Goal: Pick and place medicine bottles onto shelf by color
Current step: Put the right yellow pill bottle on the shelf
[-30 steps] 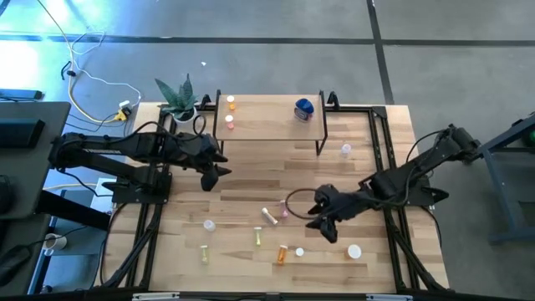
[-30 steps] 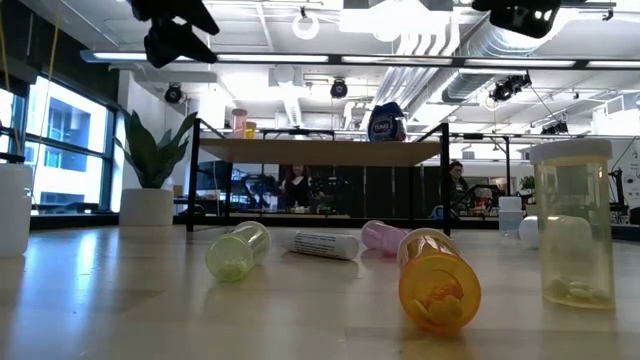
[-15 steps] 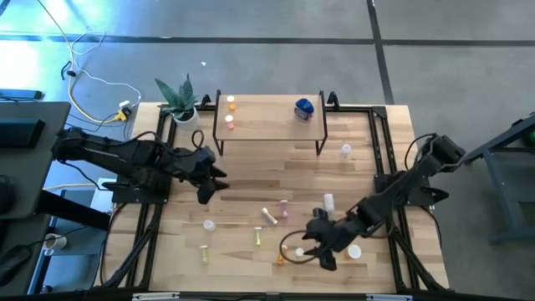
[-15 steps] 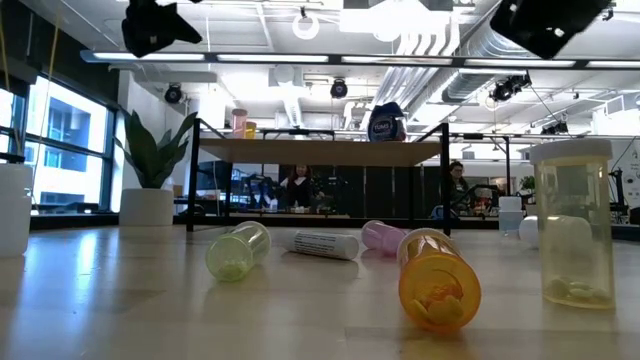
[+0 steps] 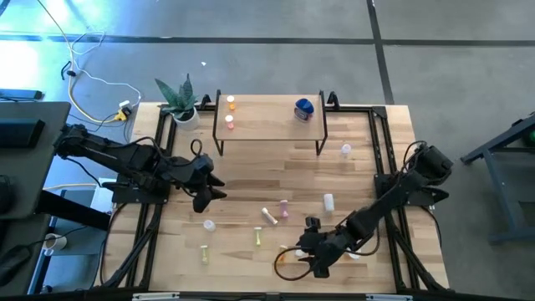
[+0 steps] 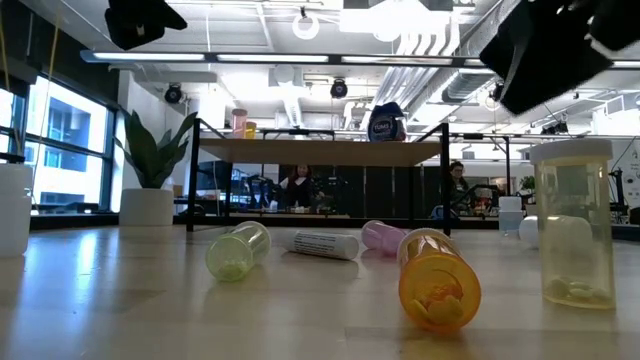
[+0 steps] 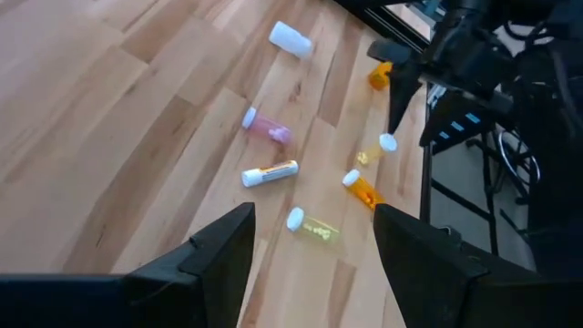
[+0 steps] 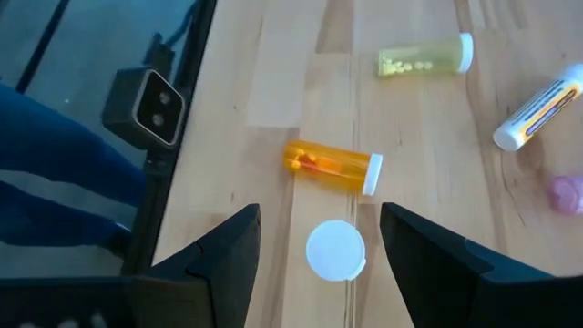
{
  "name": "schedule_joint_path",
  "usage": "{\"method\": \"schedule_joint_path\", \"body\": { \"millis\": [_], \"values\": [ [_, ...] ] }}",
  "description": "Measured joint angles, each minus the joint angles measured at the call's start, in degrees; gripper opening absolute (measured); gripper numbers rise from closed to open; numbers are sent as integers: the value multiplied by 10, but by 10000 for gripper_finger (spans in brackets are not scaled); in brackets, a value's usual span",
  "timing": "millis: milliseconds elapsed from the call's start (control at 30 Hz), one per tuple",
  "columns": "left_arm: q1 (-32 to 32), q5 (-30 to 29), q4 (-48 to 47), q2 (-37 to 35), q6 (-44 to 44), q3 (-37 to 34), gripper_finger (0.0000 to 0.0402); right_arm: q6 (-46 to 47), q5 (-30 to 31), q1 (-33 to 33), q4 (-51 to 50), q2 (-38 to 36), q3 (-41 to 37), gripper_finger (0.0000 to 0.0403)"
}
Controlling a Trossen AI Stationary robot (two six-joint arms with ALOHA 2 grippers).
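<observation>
I hold the right pincer (image 8: 311,239) open above the upright white-capped bottle standing on the worktop (image 5: 351,180), well apart from the shelf (image 5: 272,125) — I'd descend over its cap. An orange bottle lies just beside it. The left pincer (image 7: 310,239) waits, also open.

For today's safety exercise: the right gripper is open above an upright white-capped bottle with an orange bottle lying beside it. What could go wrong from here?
1. The right gripper hangs open over the upright bottle; a finger could clip the orange bottle lying close by and roll it.
2. That orange bottle lies near the table's front edge, so a nudge might send it off.
</observation>
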Motion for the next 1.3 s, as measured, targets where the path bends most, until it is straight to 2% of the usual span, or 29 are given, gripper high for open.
{"method": "schedule_joint_path", "body": {
  "millis": [200,867,1000,1300],
  "values": [
    [-4,-25,0,0,1,0,213,1,1,0,1,25,0,218],
    [-4,-30,-5,0,2,0,213,18,16,1,1,54,0,216],
    [-4,-29,-5,0,2,0,213,27,16,1,-3,54,0,193],
    [-4,-29,-5,0,2,0,213,32,15,1,-4,53,0,110]
  ]
}}
